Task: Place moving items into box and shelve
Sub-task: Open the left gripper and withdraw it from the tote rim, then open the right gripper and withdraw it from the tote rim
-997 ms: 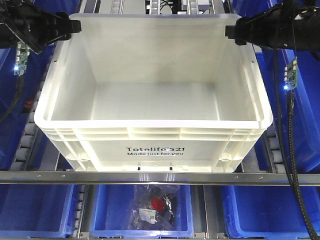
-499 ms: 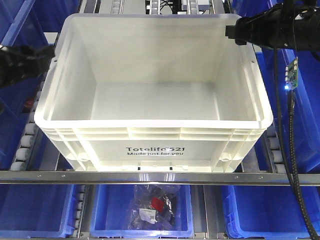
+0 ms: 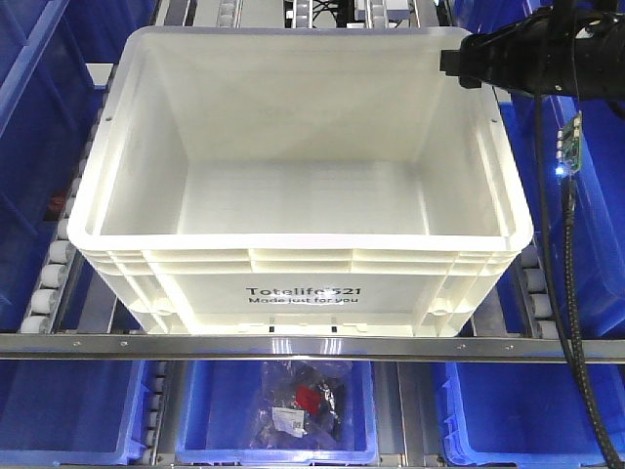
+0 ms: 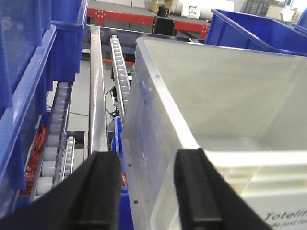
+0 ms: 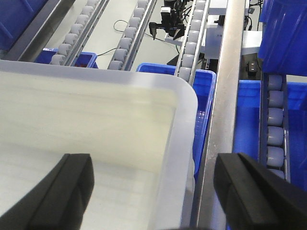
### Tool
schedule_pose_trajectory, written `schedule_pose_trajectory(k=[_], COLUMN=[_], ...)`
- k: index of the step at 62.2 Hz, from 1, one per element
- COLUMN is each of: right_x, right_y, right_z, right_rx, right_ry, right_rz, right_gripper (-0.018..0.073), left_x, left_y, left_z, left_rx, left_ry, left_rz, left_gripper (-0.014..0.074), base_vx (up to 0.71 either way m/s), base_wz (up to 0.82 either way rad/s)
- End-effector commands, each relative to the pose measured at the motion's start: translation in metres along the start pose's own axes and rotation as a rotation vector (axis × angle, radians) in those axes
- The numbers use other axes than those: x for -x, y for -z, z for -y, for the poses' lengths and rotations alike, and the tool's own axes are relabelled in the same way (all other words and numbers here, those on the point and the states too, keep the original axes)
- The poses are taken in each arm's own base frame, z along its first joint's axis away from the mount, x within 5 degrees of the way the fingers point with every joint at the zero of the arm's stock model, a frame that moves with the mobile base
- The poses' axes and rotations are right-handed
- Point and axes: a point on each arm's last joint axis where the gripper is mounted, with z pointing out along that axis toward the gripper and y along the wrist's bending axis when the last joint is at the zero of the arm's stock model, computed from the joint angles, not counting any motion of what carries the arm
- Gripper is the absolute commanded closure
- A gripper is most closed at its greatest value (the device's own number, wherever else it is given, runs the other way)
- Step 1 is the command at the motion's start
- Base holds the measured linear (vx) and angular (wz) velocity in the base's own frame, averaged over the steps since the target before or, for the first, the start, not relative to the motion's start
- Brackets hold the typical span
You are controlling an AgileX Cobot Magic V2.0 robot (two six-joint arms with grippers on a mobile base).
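- Since the earlier frames the left gripper (image 4: 146, 191) has pulled away from the box's far-left corner and left the front view; the right gripper (image 5: 153, 187) has not moved from the far-right corner.
- Both claws stand apart and empty: the left beside the box's left wall, the right straddling its corner rim.
- The box (image 3: 303, 283) sits on the roller shelf (image 3: 54, 269), looking empty; no balls show in any view.
- To shelve cleanly, I'd grip both rims level and push evenly.
- Blue bins (image 3: 278, 415) crowd below and beside; steel rail (image 3: 293, 345) in front.
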Motion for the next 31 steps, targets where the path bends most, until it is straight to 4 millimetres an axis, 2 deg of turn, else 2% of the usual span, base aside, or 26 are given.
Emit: schedule_pose_trajectory(k=[1, 15, 21, 31], right_x=[0.024, 0.024, 0.024, 0.024], right_y=[0.018, 0.018, 0.018, 0.018], right_z=[-0.002, -0.002, -0.002, -0.002], right_rx=[-0.015, -0.015, -0.015, -0.015], right_ry=[0.007, 0.007, 0.007, 0.007], right_rz=[0.139, 0.138, 0.139, 0.137], right_gripper=[-0.0018, -0.0018, -0.0018, -0.0018], left_x=[-0.003, -0.053, -0.056, -0.052], left_y=[0.008, 0.011, 0.011, 0.012], left_z=[-0.002, -0.015, -0.017, -0.023], left_rx=[-0.02, -0.01, 0.028, 0.142], left_ry=[0.012, 0.003, -0.057, -0.105], left_rz=[0.132, 0.145, 0.106, 0.155], left_gripper=[0.0329, 0.0605, 0.0606, 0.0605], base_vx=[0.0, 0.0, 0.0, 0.0], base_wz=[0.0, 0.0, 0.0, 0.0])
